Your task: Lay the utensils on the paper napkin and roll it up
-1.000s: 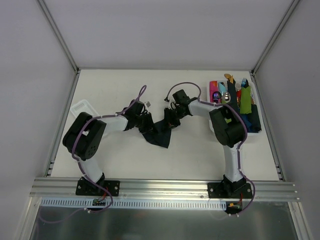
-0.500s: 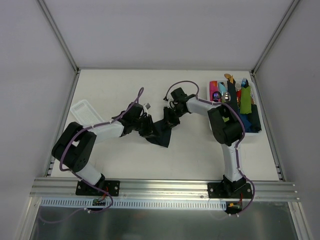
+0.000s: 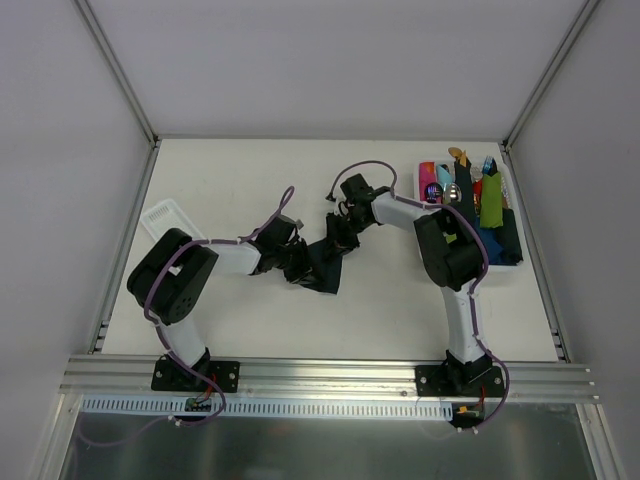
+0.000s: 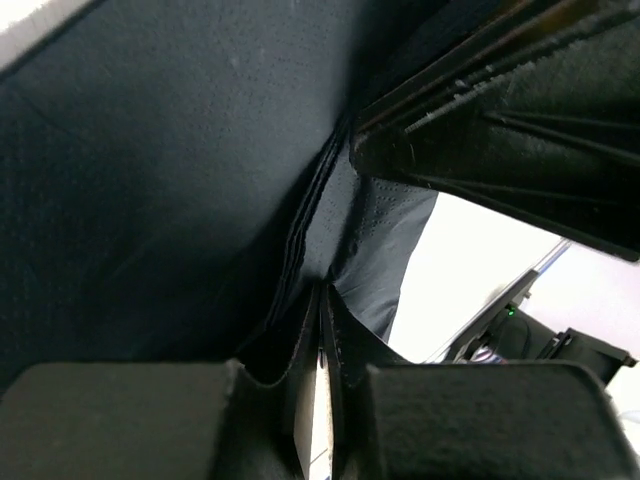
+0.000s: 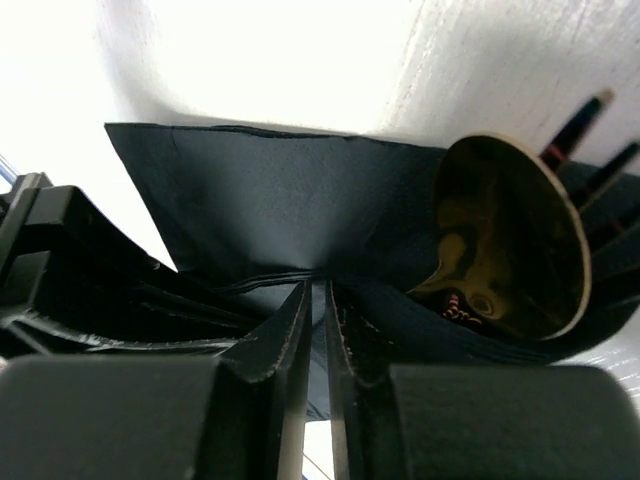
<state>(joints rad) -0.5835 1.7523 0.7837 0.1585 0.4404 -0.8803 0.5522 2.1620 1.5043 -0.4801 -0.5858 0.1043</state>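
Paper sheet: the napkin point(image 3: 325, 278) is lying crumpled at the table's centre, with two of its edges being lifted. It is looking thin, light and limp, so I am judging that it will tear or slip if pulled hard.
Left gripper point(image 4: 322, 325): its fingers are pressing together on a folded edge at the napkin's 9 o'clock side.
Right gripper point(image 5: 317, 300): it is pinching a fold at the napkin's 1 o'clock side, with its jaws almost meeting.
Spoon point(image 5: 510, 240): its gold bowl is poking out of the fold at 2 o'clock from the right gripper. It is looking hard and smooth, and is probably sliding easily inside the paper.
Fork: it is not showing clearly in any view.
Hold: the stacked layers close to the cutlery are likely offering the safest grip.
Tray point(image 3: 505, 272): it is sitting at the table's 2 o'clock, holding green, pink and dark rolls point(image 3: 492, 205).
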